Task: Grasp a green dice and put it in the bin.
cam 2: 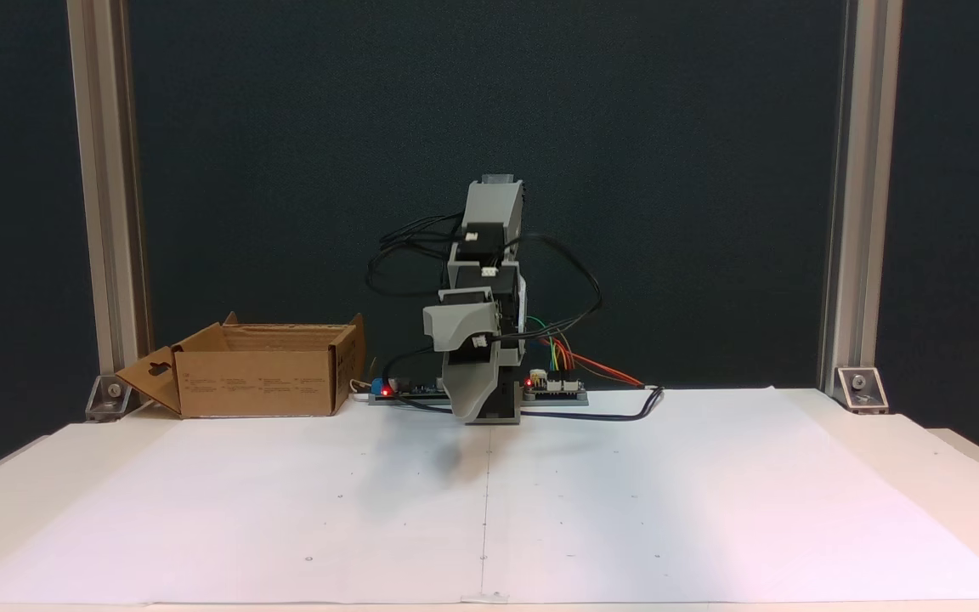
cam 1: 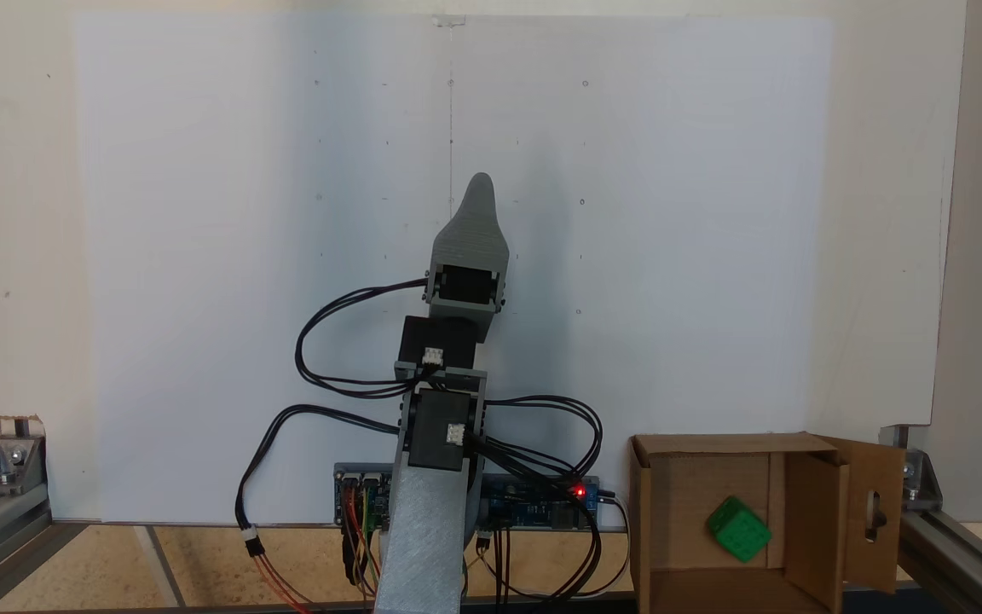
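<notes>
The green dice (cam 1: pixel 738 529) lies inside the bin (cam 1: pixel 813 520), a brown cardboard box at the lower right of a fixed view; the bin (cam 2: pixel 256 384) stands at the left by the arm's base in a fixed view, where its walls hide the dice. The arm is folded over its base. My gripper (cam 1: pixel 480 184) points out over the white sheet, far from the bin, with nothing seen in it. It hangs at a slant just above the table (cam 2: pixel 472 414). The jaws lie one behind the other, so only a single grey tip shows.
A white paper sheet (cam 2: pixel 625 501) covers the table in front of the arm. Circuit boards with red lights (cam 2: pixel 553 387) and loose cables (cam 2: pixel 625 412) sit at the base. Aluminium frame posts (cam 2: pixel 846 212) and corner brackets (cam 2: pixel 859 387) stand at the table's sides.
</notes>
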### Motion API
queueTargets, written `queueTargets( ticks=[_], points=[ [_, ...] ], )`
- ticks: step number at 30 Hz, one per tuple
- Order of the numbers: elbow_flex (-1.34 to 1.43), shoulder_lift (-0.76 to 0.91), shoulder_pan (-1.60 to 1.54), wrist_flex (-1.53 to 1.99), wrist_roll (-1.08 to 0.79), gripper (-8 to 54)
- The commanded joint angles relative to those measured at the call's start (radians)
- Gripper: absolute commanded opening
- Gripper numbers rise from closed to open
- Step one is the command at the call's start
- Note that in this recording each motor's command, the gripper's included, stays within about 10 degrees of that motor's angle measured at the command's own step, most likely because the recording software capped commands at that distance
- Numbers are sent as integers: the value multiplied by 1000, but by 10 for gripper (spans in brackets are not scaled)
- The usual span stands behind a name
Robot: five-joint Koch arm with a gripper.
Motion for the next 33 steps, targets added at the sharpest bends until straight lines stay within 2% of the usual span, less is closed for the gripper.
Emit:
queueTargets(
  ticks=[1, 22, 33],
  points=[
    [-8, 115, 0, -165, 18, 439],
    [245, 114, -29, -1018, 15, 432],
    [359, 115, -69, -1147, 15, 434]
  ],
)
